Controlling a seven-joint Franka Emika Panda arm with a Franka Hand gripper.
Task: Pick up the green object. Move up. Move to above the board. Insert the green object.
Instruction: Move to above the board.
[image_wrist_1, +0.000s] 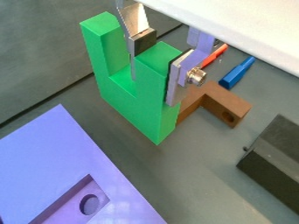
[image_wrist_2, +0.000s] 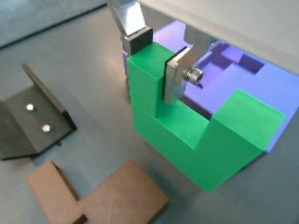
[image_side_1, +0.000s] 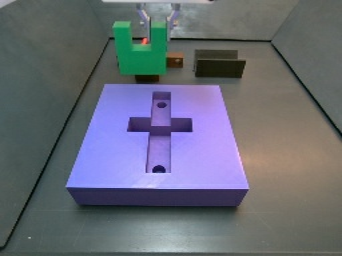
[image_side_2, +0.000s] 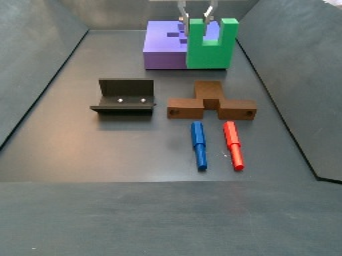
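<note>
No words, no numbers, no labels or signs to read anywhere, none on the green object (image_side_1: 139, 52), none on the board (image_side_1: 158, 140), none on the fixture (image_side_2: 123, 97), none on the gripper (image_wrist_1: 156, 54) holding one prong

gripper (image_side_1: 158, 30) on green object (image_side_1: 139, 55), behind board (image_side_1: 160, 140)
</note>
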